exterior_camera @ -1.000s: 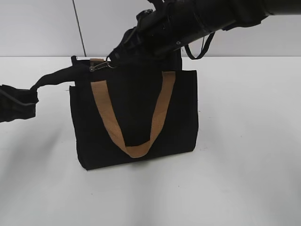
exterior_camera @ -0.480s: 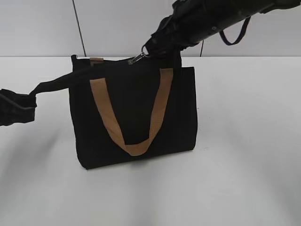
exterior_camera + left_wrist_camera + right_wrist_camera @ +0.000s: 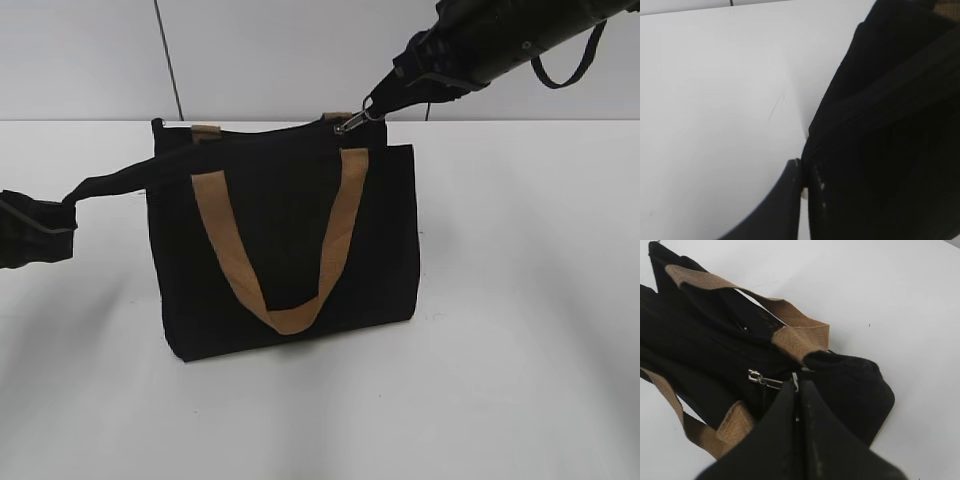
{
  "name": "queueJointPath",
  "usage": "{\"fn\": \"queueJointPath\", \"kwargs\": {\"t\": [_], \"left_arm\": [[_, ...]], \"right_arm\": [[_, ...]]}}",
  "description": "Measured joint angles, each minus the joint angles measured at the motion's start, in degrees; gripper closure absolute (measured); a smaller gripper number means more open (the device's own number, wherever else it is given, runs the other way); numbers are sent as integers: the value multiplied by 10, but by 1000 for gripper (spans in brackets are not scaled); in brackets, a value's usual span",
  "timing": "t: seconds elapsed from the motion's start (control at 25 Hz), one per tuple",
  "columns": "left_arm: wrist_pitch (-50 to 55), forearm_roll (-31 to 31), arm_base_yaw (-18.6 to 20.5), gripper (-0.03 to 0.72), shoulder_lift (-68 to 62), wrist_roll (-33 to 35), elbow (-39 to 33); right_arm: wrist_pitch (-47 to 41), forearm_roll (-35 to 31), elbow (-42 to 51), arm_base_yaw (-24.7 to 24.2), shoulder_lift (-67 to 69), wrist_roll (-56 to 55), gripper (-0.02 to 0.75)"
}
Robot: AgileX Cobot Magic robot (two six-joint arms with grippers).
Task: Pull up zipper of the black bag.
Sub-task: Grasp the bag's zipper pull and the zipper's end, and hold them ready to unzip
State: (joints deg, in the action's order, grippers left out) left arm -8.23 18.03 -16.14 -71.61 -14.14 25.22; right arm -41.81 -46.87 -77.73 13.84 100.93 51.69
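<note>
The black bag stands upright on the white table, with a tan strap hanging down its front. My right gripper is shut on the zipper, a small silver pull tab, near the right end of the bag's top edge. In the right wrist view the zipper runs into my right gripper's shut fingertips above the bag. My left gripper is shut on a black fabric tab pulled out from the bag's top left corner. In the left wrist view my left gripper pinches black fabric.
The white table surrounds the bag. A thin dark line runs up the pale wall behind. A black cable loop hangs from my right arm at the top right.
My right gripper has moved the zipper rightward along the bag's top edge, from near the left strap end to near the right end. My left gripper has stayed in place.
</note>
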Motion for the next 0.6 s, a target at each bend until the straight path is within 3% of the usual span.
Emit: {"fn": "queueJointPath", "kwargs": {"t": [0.2, 0.28, 0.4, 0.52, 0.6], "left_arm": [[1, -8, 0, 687, 0, 0, 0], [2, -33, 0, 685, 0, 0, 0], [19, -63, 0, 617, 0, 0, 2], [82, -99, 0, 453, 10, 0, 20], [122, -122, 0, 349, 20, 0, 37]], "right_arm": [[-5, -1, 0, 3, -1, -1, 734], [-14, -1, 0, 5, -1, -2, 678], [-33, -1, 0, 5, -1, -9, 484], [-60, 9, 0, 5, -7, -24, 288], [-74, 23, 0, 5, -19, -44, 234]]}}
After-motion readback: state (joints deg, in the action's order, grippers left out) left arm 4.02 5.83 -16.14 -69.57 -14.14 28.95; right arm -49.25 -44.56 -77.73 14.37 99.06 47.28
